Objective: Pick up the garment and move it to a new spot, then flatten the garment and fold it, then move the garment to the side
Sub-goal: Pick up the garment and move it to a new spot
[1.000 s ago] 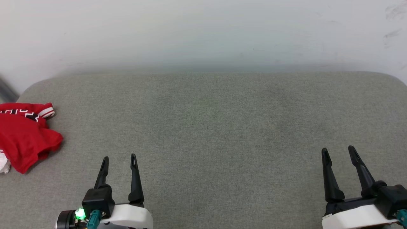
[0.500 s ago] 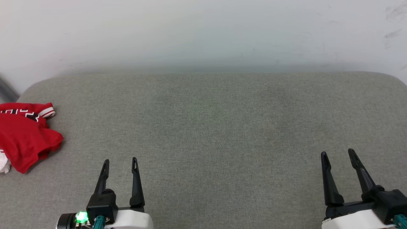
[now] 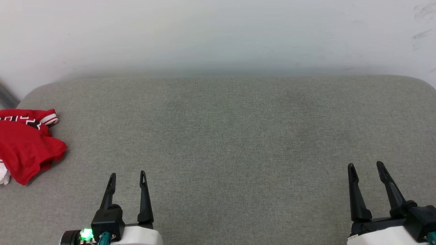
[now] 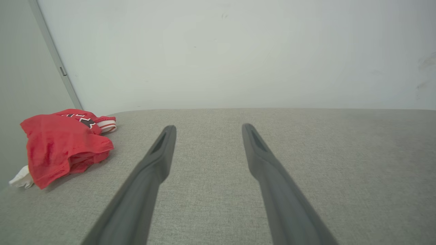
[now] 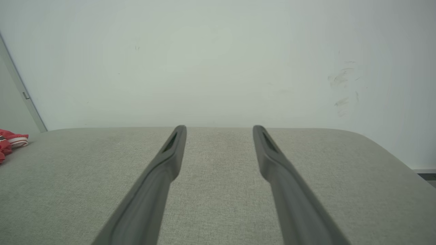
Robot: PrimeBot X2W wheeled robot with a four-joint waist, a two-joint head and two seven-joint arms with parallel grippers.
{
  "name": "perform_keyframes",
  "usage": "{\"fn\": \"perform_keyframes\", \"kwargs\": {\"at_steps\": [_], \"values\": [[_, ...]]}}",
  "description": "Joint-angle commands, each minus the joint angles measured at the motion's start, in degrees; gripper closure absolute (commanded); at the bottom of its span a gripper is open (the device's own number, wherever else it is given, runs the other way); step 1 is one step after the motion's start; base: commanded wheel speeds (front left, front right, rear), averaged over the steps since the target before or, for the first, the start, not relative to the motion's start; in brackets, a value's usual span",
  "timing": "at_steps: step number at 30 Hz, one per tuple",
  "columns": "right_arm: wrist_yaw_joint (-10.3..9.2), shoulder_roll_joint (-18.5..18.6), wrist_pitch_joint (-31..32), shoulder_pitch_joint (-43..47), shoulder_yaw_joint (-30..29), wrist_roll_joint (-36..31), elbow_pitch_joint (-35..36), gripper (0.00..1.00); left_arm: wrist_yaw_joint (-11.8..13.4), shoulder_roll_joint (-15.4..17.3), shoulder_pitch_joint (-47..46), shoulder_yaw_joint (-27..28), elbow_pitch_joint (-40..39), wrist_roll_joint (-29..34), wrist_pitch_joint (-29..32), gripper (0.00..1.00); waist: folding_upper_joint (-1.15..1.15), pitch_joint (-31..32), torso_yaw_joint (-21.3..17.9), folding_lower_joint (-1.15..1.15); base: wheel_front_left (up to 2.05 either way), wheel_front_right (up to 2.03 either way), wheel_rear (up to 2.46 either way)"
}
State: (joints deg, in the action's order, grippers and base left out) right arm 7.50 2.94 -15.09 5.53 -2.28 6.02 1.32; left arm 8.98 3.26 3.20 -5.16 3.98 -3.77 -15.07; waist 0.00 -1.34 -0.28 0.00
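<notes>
The garment [image 3: 29, 149] lies crumpled in a heap at the left edge of the grey padded surface [image 3: 224, 136], toward its far left corner, partly cut off by the head view's border. Its fabric is red and bunched into loose folds. A cuff or hem with red-and-white striped trim shows at the far end of the heap. A small patch of white cloth protrudes at the near end.

Lettering: black characters with a white outline run along the top fold, beside the striped trim. They are creased and partly hidden, so they cannot be read. No brand mark or label can be made out.

The left wrist view shows the same heap [image 4: 61, 146], and the right wrist view catches its striped end [image 5: 8, 141].

The left gripper [image 3: 126, 175] hovers near the front edge, fingers spread and grasping nothing, well apart from the garment. The right gripper [image 3: 366, 165] hovers near the front right corner, likewise released and empty.

A pale wall [image 3: 218, 34] stands behind the far edge.
</notes>
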Motion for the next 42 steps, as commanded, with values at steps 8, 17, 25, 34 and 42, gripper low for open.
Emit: {"fn": "perform_keyframes", "kwargs": {"at_steps": [8,17,25,34,42], "values": [[-0.02,-0.1,-0.1,0.4,0.1,0.7,-0.5,0.0,-0.7,-0.3,0.1,0.5,0.4,0.3,-0.2,0.0,0.0,0.0,0.1,0.0,0.0,0.0,0.0],[-0.02,-0.1,-0.1,0.3,0.2,0.9,0.0,0.0,0.1,-0.4,-0.7,1.1,-0.3,0.6,-0.2,0.0,0.0,-0.4,1.2,0.0,0.0,0.0,0.0],[-0.02,-0.1,-0.1,0.2,0.4,0.4,0.5,0.0,0.5,-0.4,-1.3,1.4,-1.2,-0.5,-0.2,0.0,0.0,-1.0,4.8,0.0,0.0,0.0,0.0],[-0.02,-0.1,-0.1,0.2,0.7,-0.2,0.9,0.0,1.2,-0.4,-2.1,1.6,-1.6,-1.7,-0.2,0.0,0.0,-1.7,11.1,0.0,0.0,0.0,0.0],[-0.02,-0.1,-0.1,0.3,1.3,-1.0,1.3,0.0,2.0,-0.4,-2.0,2.7,-1.7,-2.6,-0.2,0.0,0.0,-2.1,17.4,0.0,0.0,0.0,0.0]]}}
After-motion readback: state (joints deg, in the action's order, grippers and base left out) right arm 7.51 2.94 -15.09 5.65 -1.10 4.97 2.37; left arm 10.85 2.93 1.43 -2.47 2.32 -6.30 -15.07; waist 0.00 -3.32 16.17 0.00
